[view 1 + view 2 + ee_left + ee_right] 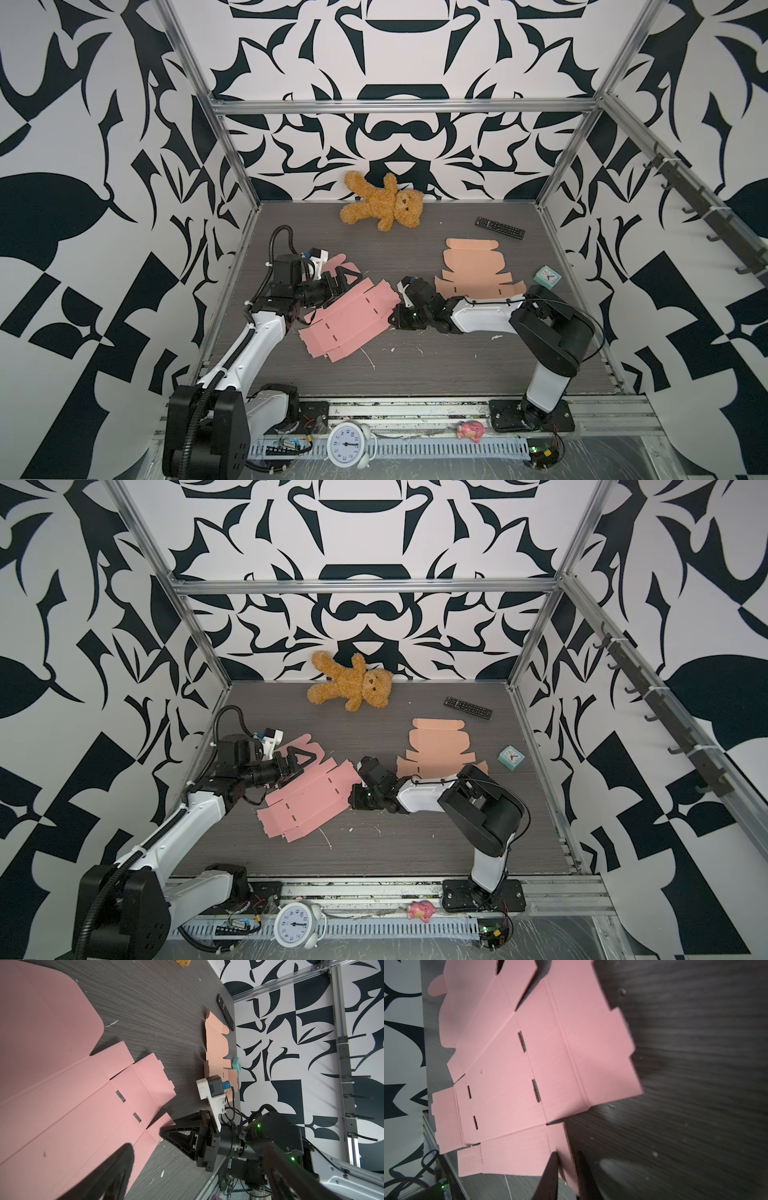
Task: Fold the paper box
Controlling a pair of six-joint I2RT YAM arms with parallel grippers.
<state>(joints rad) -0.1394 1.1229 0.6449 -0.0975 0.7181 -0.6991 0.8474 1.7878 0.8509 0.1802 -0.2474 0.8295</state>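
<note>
The pink paper box lies unfolded and flat on the grey worktop, left of centre in both top views, set at a slant.

The left pincer shows best from above. It stands wide open over the far left part of the box and holds nothing. Its own wrist view catches both dark fingers at the frame edge.

In both top views the right pincer meets the right edge of the box, but its body hides the tips. The right wrist view shows them: the two fingers stand close together with the edge of a corner flap between them. I cannot tell whether they press on the card. The left wrist view shows this pincer from the side, with its tip at that flap.

Only the top views take in the whole worktop: a peach box lying flat to the right, a teddy bear, a remote and a small teal clock.
</note>
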